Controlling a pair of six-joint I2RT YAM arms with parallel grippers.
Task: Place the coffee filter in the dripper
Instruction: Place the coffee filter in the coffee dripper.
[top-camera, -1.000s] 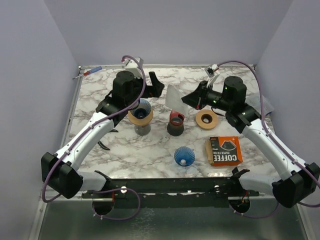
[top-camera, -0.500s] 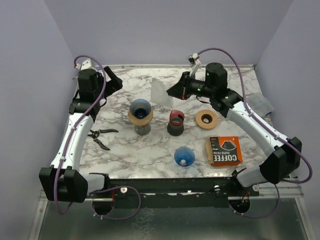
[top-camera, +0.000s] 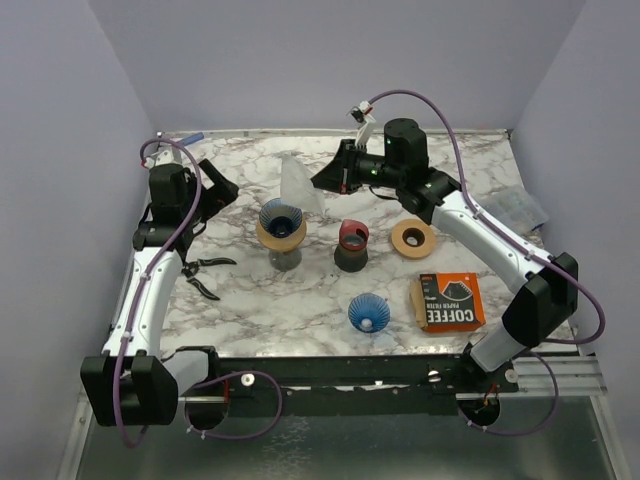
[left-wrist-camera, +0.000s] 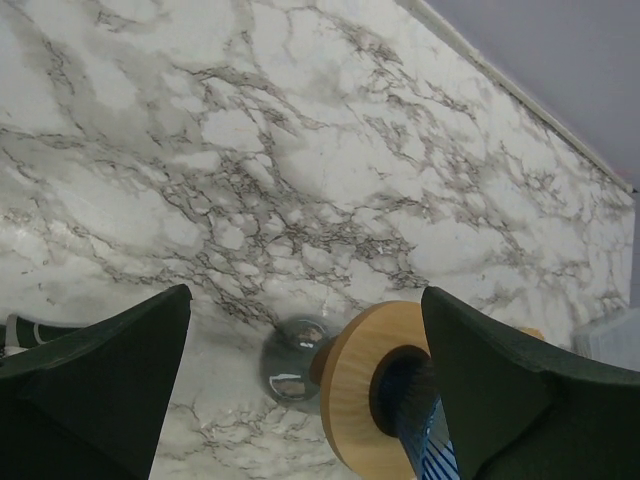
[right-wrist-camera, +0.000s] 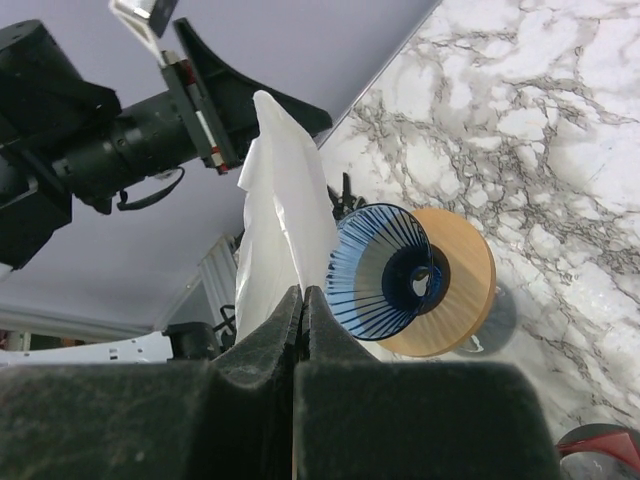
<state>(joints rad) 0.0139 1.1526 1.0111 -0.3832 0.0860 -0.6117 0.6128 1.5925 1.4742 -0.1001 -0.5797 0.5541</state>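
Marble-patterned, white with grey veins, the table carries everything. The right arm reaches across it toward the far middle, and the left arm lies along the left edge.

Near the front right lies an orange and black box, printed "PAPER FILTER" in small letters and "COFFEE" in large ones.

Left of centre stands the dripper, a blue ribbed cone seated in a wooden collar on a glass stand. The coffee filter, a white paper cone, hangs in the air just behind and to the right of that dripper, not inside it.

The right gripper is clamped on the coffee filter. In the right wrist view its fingers press together with the paper's lower edge pinched in the seam between them. The sheet rises from their tips beside the dripper's rim; whether paper and rim touch cannot be told.

The left gripper is spread wide and holds nothing. Its wrist view shows the collar and glass stand below, nearer the right finger.

Smaller things:
- a black base with a red top at centre
- a loose wooden ring to its right
- a second blue cone near the front
- a black-handled tool by the left arm
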